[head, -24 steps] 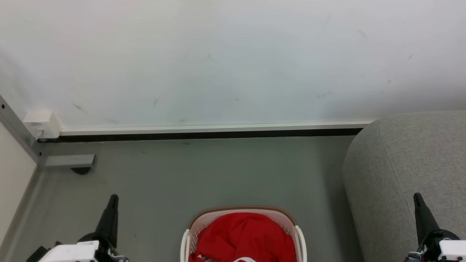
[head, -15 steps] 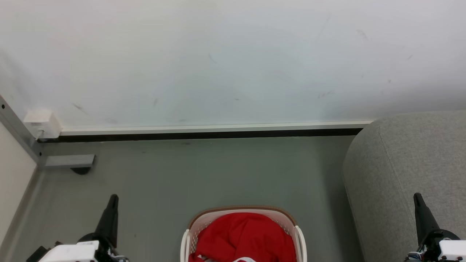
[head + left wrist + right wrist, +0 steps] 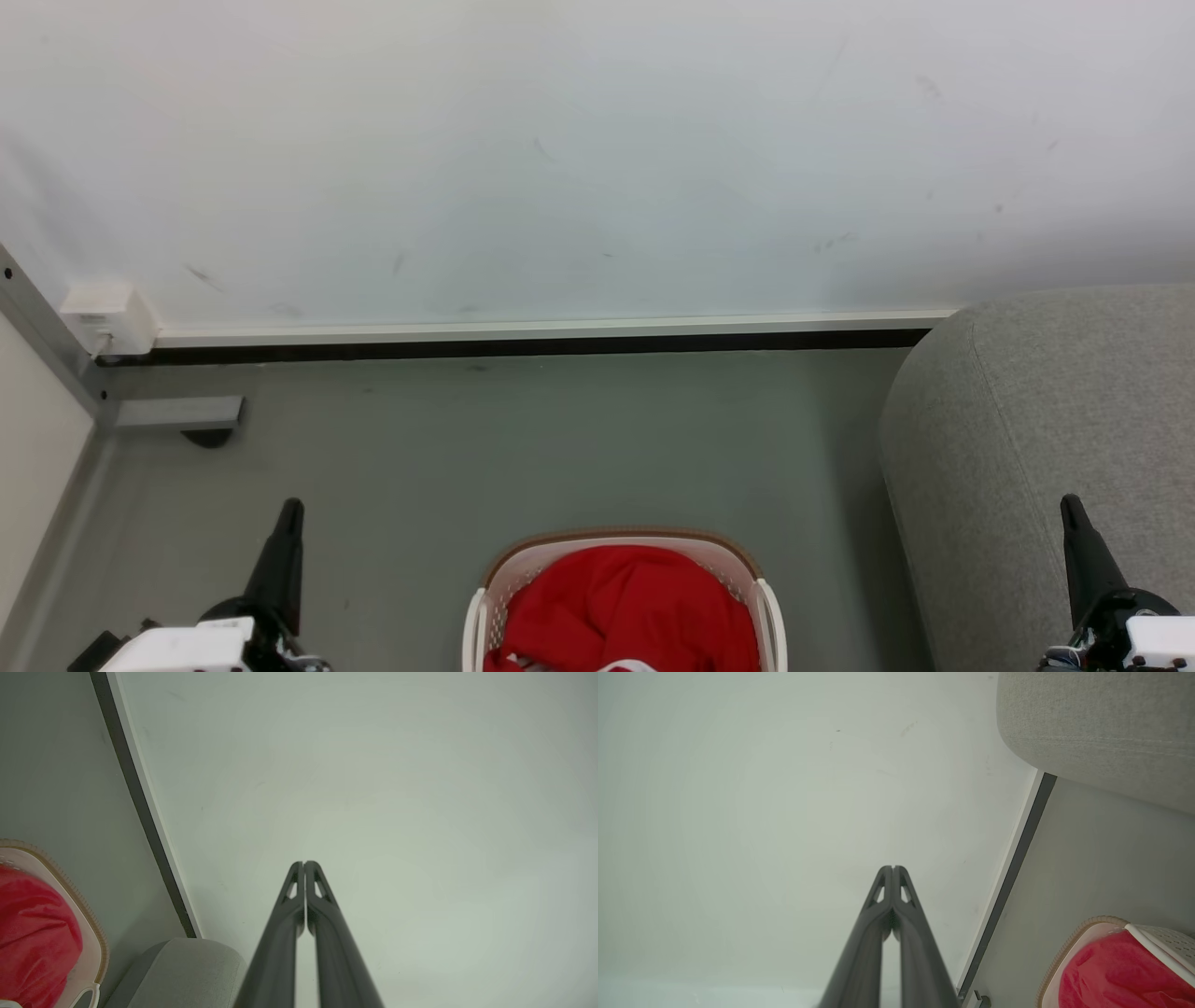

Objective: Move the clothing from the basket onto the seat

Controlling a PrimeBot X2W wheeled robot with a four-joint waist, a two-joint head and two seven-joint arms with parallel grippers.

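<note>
The red clothing point(image 3: 624, 607) lies bunched inside the white basket point(image 3: 523, 555) with a brown rim, at the bottom middle of the head view. The light grey seat point(image 3: 1036, 420) fills the right side. My left gripper point(image 3: 289, 509) is at the lower left, shut and empty, well left of the basket. My right gripper point(image 3: 1069, 504) is at the lower right over the seat, shut and empty. The left wrist view shows shut fingertips point(image 3: 304, 863), the clothing point(image 3: 32, 942) and the seat point(image 3: 187, 970). The right wrist view shows shut fingertips point(image 3: 893, 868), the clothing point(image 3: 1115, 975) and the seat point(image 3: 1101, 732).
A white wall point(image 3: 560, 159) with a dark baseboard point(image 3: 513, 345) runs across behind the grey floor point(image 3: 523, 448). A small white box point(image 3: 107, 317) and a grey metal bracket point(image 3: 177, 413) sit at the left corner.
</note>
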